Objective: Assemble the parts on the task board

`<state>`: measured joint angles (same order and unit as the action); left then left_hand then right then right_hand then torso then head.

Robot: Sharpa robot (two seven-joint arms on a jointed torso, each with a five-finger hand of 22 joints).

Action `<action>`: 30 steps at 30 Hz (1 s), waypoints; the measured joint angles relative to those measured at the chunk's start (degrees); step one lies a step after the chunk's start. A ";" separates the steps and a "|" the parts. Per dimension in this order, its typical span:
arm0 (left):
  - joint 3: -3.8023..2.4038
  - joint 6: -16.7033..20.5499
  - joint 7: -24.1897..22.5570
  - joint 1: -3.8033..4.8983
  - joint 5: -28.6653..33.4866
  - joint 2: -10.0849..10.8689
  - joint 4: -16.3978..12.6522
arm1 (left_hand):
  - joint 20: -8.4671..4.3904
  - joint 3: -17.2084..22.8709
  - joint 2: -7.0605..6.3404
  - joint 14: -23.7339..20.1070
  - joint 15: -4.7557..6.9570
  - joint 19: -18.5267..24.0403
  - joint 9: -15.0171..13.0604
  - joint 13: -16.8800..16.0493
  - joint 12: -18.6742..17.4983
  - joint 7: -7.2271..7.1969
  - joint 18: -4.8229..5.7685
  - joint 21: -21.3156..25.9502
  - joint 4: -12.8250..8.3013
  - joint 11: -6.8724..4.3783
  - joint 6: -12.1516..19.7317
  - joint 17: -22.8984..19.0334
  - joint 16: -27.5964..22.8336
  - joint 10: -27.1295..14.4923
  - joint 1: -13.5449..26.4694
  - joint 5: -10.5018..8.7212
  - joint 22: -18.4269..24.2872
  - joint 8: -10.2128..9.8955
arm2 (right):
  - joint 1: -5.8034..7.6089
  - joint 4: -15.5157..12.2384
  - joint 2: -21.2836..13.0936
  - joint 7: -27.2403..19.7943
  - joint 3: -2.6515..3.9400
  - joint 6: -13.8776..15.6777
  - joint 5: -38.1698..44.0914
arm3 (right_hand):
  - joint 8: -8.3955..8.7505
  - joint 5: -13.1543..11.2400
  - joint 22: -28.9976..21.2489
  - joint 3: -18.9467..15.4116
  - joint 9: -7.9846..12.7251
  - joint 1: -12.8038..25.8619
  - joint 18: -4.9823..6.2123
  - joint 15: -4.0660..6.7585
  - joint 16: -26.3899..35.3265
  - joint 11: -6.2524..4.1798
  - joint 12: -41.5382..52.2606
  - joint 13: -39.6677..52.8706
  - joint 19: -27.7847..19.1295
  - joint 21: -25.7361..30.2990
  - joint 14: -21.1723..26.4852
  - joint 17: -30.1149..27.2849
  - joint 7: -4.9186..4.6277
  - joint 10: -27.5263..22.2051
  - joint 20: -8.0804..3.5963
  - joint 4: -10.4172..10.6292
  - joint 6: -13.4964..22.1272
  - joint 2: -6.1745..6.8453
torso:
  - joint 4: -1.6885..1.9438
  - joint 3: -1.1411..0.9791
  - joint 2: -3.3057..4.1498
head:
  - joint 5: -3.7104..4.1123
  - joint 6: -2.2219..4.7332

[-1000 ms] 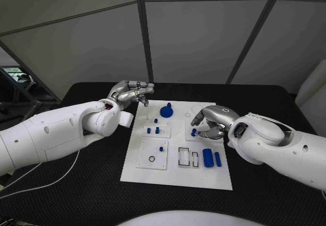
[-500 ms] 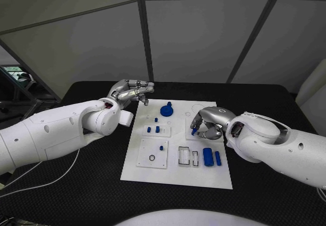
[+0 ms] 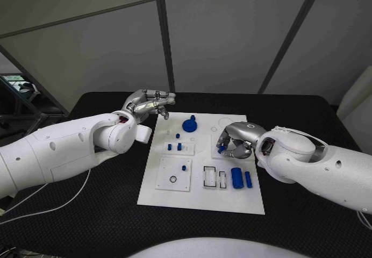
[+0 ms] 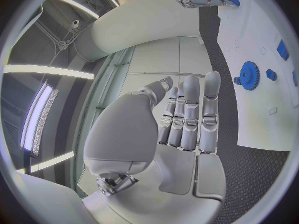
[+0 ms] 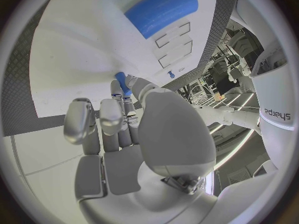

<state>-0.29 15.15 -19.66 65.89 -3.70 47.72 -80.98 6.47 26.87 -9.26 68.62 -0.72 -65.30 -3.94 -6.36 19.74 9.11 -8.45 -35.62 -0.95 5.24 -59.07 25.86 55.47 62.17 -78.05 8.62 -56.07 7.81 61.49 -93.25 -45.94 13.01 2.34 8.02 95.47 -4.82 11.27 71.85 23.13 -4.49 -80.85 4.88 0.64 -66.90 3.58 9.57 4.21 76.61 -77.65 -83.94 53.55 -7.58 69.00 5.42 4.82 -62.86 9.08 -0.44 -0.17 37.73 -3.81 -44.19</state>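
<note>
Over the middle of the white rectangular task board (image 3: 203, 200), the right hand (image 3: 236, 141) is bent down with its fingers curled around a small blue peg-like part (image 5: 122, 83); in the right wrist view the fingertips (image 5: 118, 87) pinch that piece with its tip against or just above the white surface, and whether it is already seated I cannot tell. Just beside this hand, nearer the robot, a thick blue cylinder (image 3: 237, 179) and a slimmer blue bar (image 3: 248, 180) lie loose on the board next to two empty rectangular outlines (image 3: 210, 178), so those look still to be placed. Further toward the left side, a small dark ring (image 3: 173, 179) sits on a raised white square plate (image 3: 173, 176), and a few small blue pegs (image 3: 179, 147) stand on another raised plate. At the far end a blue toothed gear (image 3: 190, 127) sits on the board with a small blue part beside it on its far side, apparently mounted.

Beyond the board's far left corner, the left hand (image 3: 149, 104) hovers off the board over the black table (image 3: 93, 215), fingers together and gently curled, holding nothing.

By my judgement the assembly is partway: gear and some pegs in, the pinched peg in progress, the cylinder, bar and ring remaining.
</note>
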 measured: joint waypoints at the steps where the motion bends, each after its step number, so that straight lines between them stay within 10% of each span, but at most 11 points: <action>1: 0.00 0.00 0.01 0.00 0.00 0.00 0.00 | 0.00 0.00 0.00 0.00 0.00 0.00 0.00 0.00 0.00 0.00 0.00 0.00 0.00 0.00 0.00 0.00 0.00 0.00 0.00 0.00 0.01 0.00 | 0.00 0.12 0.12 0.02 0.00 -0.01 0.02 | 0.00 0.00 0.13 0.24 -0.02 -0.18 0.00 0.00 -0.15 0.05 0.00 0.00 0.03 -0.23 0.00 0.15 0.01 0.05 0.03 0.10 -0.28 -0.18 | -0.01 0.01 0.00 | 0.01 -0.02; 21: 0.00 -0.01 0.10 0.00 0.00 0.02 0.23 | 0.00 -0.16 0.23 0.00 0.00 0.00 0.00 -0.09 0.35 0.00 0.00 0.00 0.16 0.00 0.00 -0.11 0.00 0.00 -0.23 0.00 0.06 0.00 | -0.07 -2.81 -1.79 0.40 0.03 6.26 0.23 | -1.04 -0.14 2.13 1.18 -0.46 -1.30 -0.01 0.42 -1.72 -0.51 -0.02 0.25 1.53 -1.56 0.00 1.57 0.65 3.18 -0.32 -0.23 -3.23 -1.03 | -0.06 0.01 -0.13 | 0.15 -0.04; 30: 0.00 -0.01 0.12 -0.02 0.00 -0.19 0.39 | 0.00 -0.15 0.23 0.00 0.00 0.00 0.00 -0.08 0.35 0.00 0.00 0.00 0.16 0.00 0.00 -0.11 0.00 0.00 -0.23 0.00 0.06 0.00 | 0.04 -7.31 -2.61 -0.38 1.89 10.23 -1.14 | -0.96 -0.30 2.53 1.41 -0.47 -1.44 -0.01 0.41 -2.14 -0.72 -0.14 0.30 1.73 -1.94 0.00 2.00 0.45 3.39 -0.52 -0.47 -3.41 -1.04 | -0.06 0.03 -0.16 | 0.09 0.18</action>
<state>-0.29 15.14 -19.54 65.87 -3.70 47.53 -80.59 6.47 26.71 -9.03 68.62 -0.72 -65.30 -3.94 -6.44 20.08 9.11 -8.45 -35.63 -0.79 5.24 -59.07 25.76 55.47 62.17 -78.28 8.62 -56.00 7.81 61.53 -100.56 -48.55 12.63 4.22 18.25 94.33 -5.78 10.96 74.38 24.54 -4.96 -82.29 4.87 1.05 -69.04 2.87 9.43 4.50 78.34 -79.59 -83.94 55.55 -7.13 72.38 4.90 4.35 -66.27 8.04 -0.51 -0.14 37.57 -3.72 -44.01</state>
